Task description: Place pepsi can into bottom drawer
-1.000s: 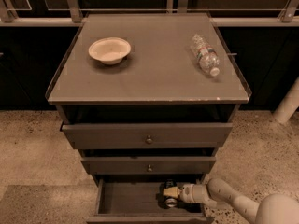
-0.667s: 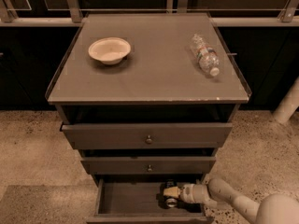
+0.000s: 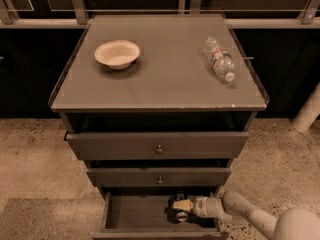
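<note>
Bench (image 3: 165,86): grey-brown cabinet seen from above and in front, flat top, three drawers stacked under the front edge. Bowl (image 3: 117,53), pale and shallow, upright near the back left corner. Bottle (image 3: 219,59), clear plastic, lying on its side near the right edge toward the back right corner, cap end pointing at the front edge. Bowl and bottle well apart, bare top between them. Top drawer (image 3: 125,145) pulled out a little, round knob (image 3: 159,149) at its middle. Middle drawer (image 3: 125,176) narrower in view, also with a small knob, its front set slightly behind the one above. Bottom drawer (image 3: 135,211) open furthest, dark plain floor showing on its left half. Gripper (image 3: 181,205) is inside that bottom drawer, below the front edge and a little right of its midpoint, pointing left. Arm (image 3: 245,215), pale and rounded, reaches in low from beyond the front right corner, over the drawer's right side. Can (image 3: 180,215) is in the bottom drawer right at the gripper's tip, dark body with a pale round end facing up and forward (colour and markings lost in the dim light). Grip state: cannot tell, closed on the can or loose of it. Speckled floor (image 3: 30,154) on both sides of the bench; metal railing (image 3: 77,1) runs behind the back edge.
</note>
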You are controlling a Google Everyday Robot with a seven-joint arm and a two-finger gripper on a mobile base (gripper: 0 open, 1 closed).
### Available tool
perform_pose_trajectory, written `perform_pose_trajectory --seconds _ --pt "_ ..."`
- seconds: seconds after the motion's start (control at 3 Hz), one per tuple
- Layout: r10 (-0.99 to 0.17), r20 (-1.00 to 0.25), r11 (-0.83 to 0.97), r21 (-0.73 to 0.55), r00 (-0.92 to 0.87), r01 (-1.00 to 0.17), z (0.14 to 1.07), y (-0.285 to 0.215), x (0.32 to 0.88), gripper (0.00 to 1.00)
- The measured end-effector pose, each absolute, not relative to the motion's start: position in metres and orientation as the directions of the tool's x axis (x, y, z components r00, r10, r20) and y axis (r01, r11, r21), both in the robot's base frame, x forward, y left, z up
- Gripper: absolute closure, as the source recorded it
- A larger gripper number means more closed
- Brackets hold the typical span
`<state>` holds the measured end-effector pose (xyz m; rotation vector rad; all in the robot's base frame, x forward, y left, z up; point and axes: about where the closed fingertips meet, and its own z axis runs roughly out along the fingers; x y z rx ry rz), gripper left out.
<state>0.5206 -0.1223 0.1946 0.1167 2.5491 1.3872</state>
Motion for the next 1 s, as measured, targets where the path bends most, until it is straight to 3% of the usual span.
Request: perform_pose_trajectory --seconds 0.33,0.67,1.0 --pt "0.182 -0.168 0.547 0.836 -0.969 -0.043 0.1945 -0.1222 0.5205 0.11" --pt "0.182 -0.168 0.547 0.836 -0.969 -0.043 0.1945 -0.1222 0.5205 0.0" --pt "0.182 -0.168 0.547 0.836 -0.969 -0.043 0.1945 -0.1222 0.5205 0.0"
